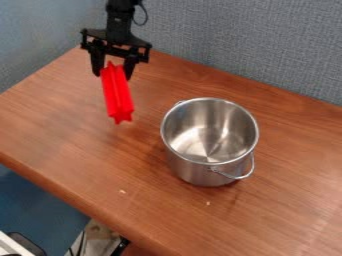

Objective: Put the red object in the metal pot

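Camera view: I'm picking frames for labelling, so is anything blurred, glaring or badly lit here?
Camera view: low resolution and soft overall; the red object and gripper edges look slightly smeared; the metal pot shows bright reflections inside but no blown-out glare; the table is evenly lit with faint shadows.

text: none legible | labels: none | brands: none | numbers: none | signs: none

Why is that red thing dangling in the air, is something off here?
Nothing looks spilled or broken. The red object hangs almost straight down because the gripper pinches its top end, so its lower end is off the table. The metal pot stands upright and empty to its right.
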`<act>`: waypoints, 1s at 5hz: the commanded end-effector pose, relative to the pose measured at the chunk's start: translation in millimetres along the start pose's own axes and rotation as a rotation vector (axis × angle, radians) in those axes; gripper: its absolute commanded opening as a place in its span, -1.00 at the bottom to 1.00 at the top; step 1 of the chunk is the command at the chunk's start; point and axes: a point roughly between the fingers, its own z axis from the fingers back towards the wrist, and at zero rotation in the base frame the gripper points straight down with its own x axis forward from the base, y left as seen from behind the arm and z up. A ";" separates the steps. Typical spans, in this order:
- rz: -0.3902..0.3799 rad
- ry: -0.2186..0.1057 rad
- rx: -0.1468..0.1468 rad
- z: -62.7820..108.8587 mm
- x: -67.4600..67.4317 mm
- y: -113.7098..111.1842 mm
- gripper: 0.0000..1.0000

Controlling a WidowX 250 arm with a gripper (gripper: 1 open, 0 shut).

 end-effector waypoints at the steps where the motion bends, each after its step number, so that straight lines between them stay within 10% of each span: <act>1: -0.011 -0.100 -0.034 38.6 -3.3 -0.4 -1.00; 3: -0.040 -0.153 -0.111 57.3 11.7 17.8 -1.00; 5: -0.187 -0.105 -0.170 74.7 -20.7 -2.9 -1.00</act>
